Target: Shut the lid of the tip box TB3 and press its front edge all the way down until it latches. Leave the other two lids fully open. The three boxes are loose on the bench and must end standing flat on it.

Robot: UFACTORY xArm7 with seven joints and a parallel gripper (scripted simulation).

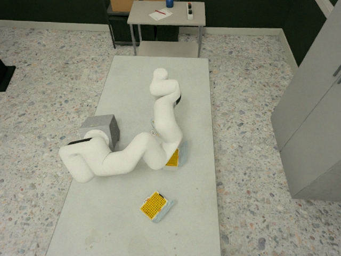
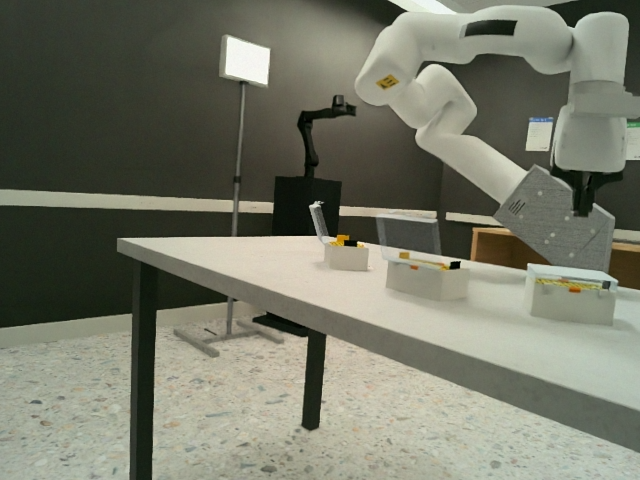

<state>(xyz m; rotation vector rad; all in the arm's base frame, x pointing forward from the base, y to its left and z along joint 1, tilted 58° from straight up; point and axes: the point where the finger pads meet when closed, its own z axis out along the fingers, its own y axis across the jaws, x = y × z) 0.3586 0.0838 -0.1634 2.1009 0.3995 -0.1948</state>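
Three tip boxes sit flat on the long white bench (image 2: pixel 248 268). In the side view, the box nearest the camera (image 2: pixel 570 301) has its clear lid (image 2: pixel 571 272) lying flat over the yellow tips, so this is probably TB3, though no label can be read. The gripper (image 2: pixel 584 206) hangs above this box, not touching it, with its two dark fingers pressed tight together and nothing between them. Closed fingers make one firm tip, which is good for pushing a lid's front edge down until it clicks. It is hard to tell if the lid has already clicked shut. The middle box (image 2: pixel 427 279) has its lid (image 2: pixel 408 233) standing up, and so does the far box (image 2: pixel 346 255) with its lid (image 2: pixel 318 219), because these two should stay open. From above, the white arm (image 1: pixel 165 116) covers the closed box, so only the two open boxes show.
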